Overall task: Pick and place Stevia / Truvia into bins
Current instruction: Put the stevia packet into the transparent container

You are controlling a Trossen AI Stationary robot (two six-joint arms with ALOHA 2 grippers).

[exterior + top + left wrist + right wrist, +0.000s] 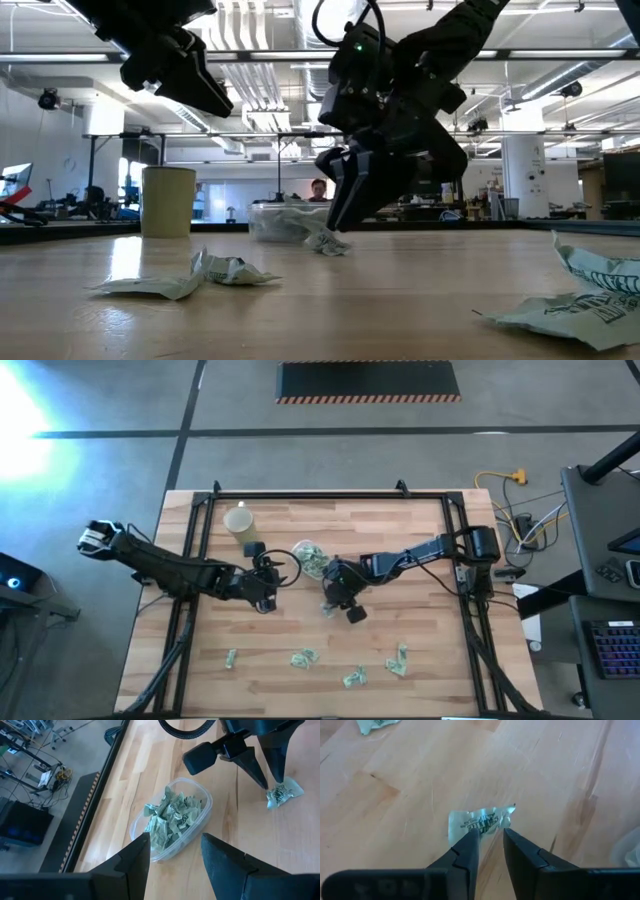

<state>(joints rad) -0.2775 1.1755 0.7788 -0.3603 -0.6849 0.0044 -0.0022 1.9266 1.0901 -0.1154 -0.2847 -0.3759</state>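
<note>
The clear tub stands on the table, partly filled with crumpled green-and-white sachets. My left gripper hovers open just left of the tub, touching nothing. My right gripper points down, just nearer than the tub, over one sachet lying on the wood, also seen in the low view. Its fingers stand a narrow gap apart. Several more sachets lie along the near part of the table. My right gripper comes at the sachet from above, fingers pointing down. One fingertip lies over the sachet's edge and the other stands at its corner. The sachet lies flat on the table, not lifted.
A pale yellow cup stands upright behind and left of the tub, also in the low view. Loose sachets lie near the front edge. A black frame borders the table's far side.
</note>
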